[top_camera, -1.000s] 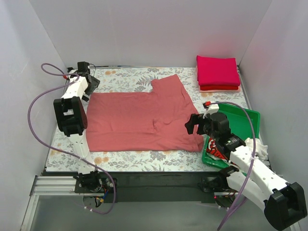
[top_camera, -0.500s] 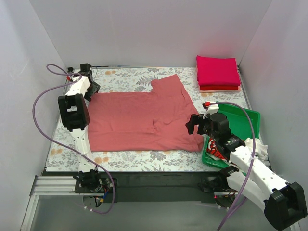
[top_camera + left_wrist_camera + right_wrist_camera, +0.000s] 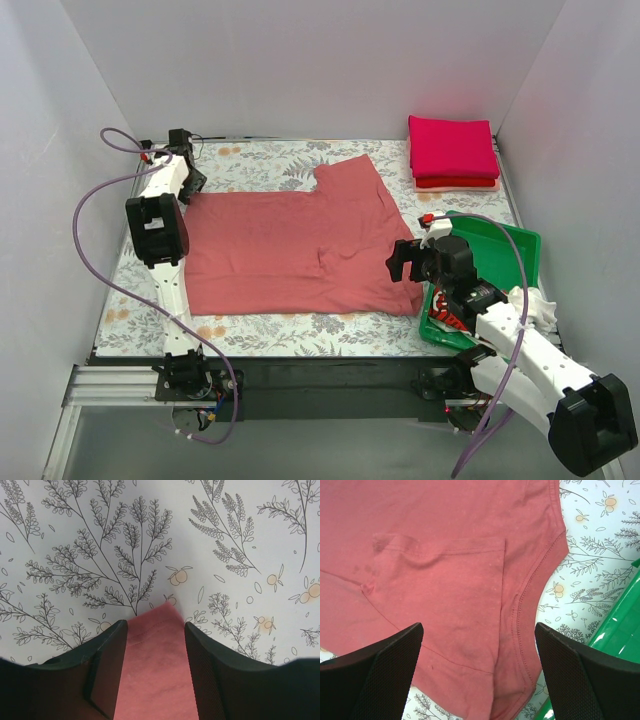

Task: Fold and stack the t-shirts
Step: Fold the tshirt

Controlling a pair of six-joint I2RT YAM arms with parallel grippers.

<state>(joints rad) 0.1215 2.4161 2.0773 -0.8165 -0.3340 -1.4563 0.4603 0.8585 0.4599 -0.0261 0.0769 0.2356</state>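
A dusty salmon-red t-shirt lies spread flat on the floral covering. My left gripper is at its far left corner. In the left wrist view the gripper is open, with the cloth corner lying between the jaws. My right gripper hovers over the shirt's right edge. In the right wrist view it is wide open above the shirt near the stitched collar. Folded magenta and red tees are stacked at the far right. A red tee with white lettering lies in the tray.
A green plastic tray stands at the right, beside my right arm; its edge shows in the right wrist view. White walls close in the floral covering on three sides. The purple cable loops left of the left arm.
My left gripper has shifted slightly along the far left edge onto the shirt's corner. The right arm has barely moved, and the shirt lies as before.
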